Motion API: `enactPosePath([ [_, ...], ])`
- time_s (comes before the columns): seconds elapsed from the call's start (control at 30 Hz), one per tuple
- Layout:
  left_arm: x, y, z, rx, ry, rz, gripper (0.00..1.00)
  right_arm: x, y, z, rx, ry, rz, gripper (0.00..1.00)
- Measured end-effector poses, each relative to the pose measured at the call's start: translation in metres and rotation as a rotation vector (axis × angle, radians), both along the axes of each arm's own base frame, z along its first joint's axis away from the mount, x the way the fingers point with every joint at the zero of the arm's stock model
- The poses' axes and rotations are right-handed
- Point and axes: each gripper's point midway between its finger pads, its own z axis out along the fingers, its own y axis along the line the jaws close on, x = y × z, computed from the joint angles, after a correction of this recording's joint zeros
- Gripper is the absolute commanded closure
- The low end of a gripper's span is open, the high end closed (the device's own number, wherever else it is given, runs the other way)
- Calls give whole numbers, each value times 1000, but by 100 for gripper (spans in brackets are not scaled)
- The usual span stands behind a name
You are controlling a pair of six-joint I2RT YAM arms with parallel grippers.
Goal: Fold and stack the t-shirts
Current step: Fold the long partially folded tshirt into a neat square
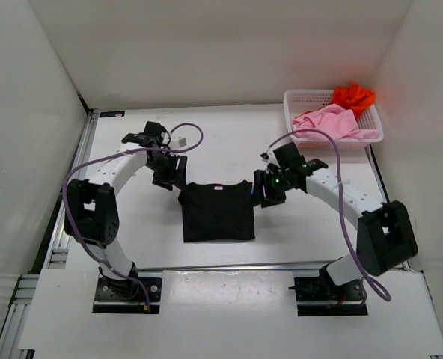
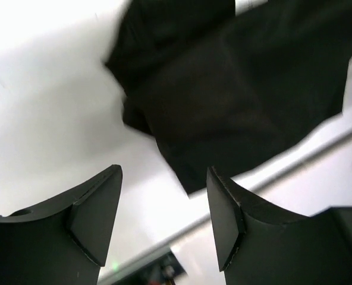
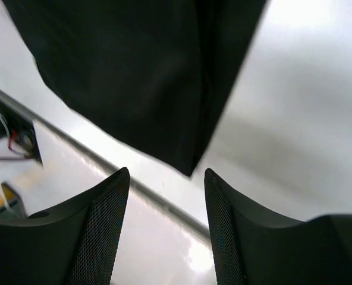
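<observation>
Black t-shirt point(image 1: 218, 212) folded flat on white desk point(image 1: 229, 142). Left tool point(image 1: 170, 178) and right tool point(image 1: 265, 190) beside its far corners (both parted, holding nothing).

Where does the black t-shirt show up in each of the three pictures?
Top external: black t-shirt lies folded at the picture's middle.
Left wrist: black t-shirt fills the upper right.
Right wrist: black t-shirt fills the top, left of centre.
Shared landmark: the table's near edge strip, running just past the shirt's near end.
</observation>
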Motion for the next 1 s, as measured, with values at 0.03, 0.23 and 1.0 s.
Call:
enactPosePath([
  [0.03, 8, -1, -2, 7, -21, -1, 30, 10, 4, 5, 1, -23, 3, 42],
  [0.23, 32, -3, -36, 53, -22, 1, 30, 62, 23, -5, -41, -54, 2, 41],
  [1.0, 32, -16, -52, -14, 21, -25, 36, 95, 48, -53, -33, 29, -15, 42],
])
